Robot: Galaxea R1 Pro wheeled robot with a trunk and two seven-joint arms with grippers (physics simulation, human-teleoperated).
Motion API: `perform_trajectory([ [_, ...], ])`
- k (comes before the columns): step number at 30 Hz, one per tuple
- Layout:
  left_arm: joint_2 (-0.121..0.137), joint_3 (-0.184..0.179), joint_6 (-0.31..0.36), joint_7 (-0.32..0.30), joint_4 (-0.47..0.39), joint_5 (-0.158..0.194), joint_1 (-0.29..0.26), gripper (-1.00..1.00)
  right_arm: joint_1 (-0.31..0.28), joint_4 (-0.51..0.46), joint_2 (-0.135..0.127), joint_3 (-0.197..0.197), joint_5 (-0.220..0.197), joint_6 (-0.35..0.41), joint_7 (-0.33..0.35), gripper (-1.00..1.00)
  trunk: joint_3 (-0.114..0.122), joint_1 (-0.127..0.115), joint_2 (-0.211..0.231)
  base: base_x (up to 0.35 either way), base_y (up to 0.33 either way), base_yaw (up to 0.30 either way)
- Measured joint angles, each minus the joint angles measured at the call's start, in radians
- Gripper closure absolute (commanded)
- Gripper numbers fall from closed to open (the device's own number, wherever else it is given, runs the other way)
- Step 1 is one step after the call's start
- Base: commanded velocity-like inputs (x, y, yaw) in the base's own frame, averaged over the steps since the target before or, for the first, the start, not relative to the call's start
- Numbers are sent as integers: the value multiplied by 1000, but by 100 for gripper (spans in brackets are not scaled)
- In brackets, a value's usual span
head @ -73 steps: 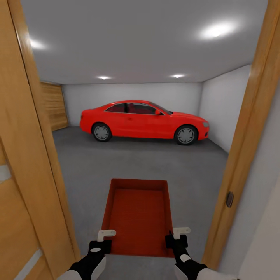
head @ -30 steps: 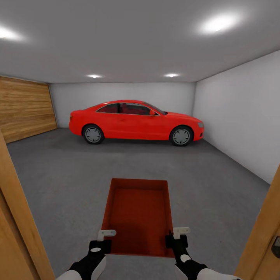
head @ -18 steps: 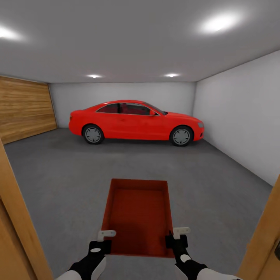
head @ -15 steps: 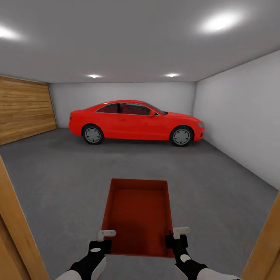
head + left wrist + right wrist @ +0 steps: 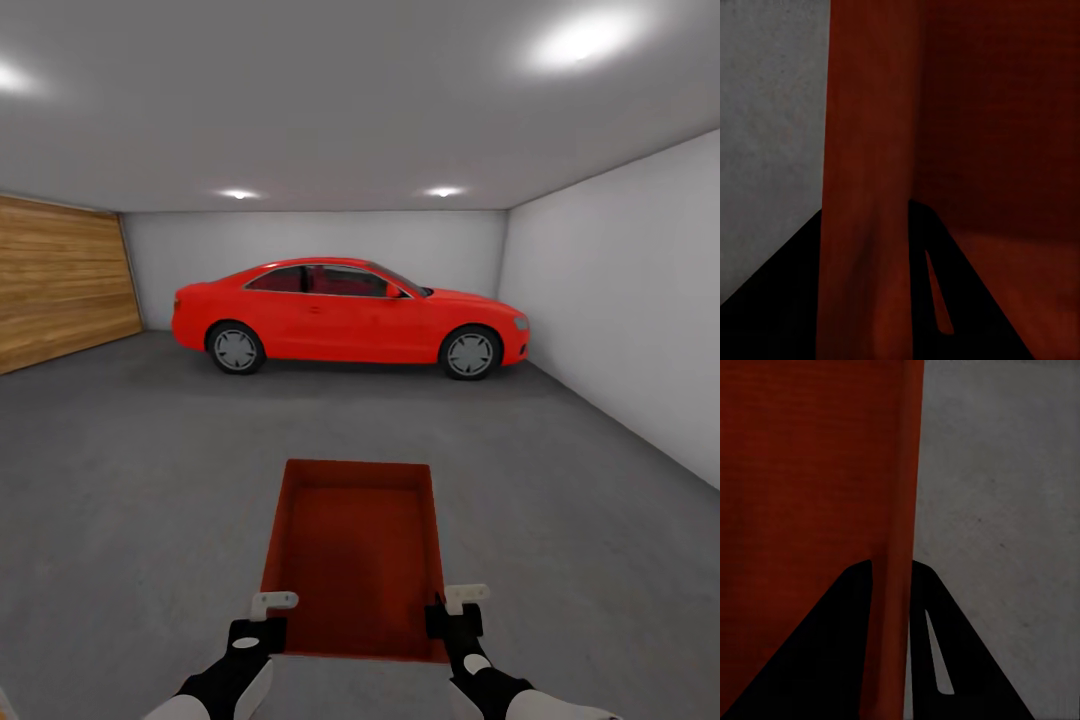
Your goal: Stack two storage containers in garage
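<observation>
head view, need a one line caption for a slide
Both grippers, left and right, hold an orange-red storage container over the grey garage floor, facing a parked red car.

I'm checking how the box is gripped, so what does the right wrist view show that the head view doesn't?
The right wrist view gives a close look at the right gripper: its dark fingers sit on either side of one wall of the storage container, shut on it.

The head view adds the wider scene: the left gripper at the container's other near corner, the red car ahead, the wooden roll-up door to the left, and the white wall to the right.

Both show the orange-red container and the grey concrete floor.
</observation>
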Motion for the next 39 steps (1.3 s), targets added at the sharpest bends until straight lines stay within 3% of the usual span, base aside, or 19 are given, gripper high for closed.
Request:
perform_trajectory([
  [39,0,0,1,0,0,1,0,100,0,0,-1,0,-2,2,3,100,0,0,0,321,0,0],
])
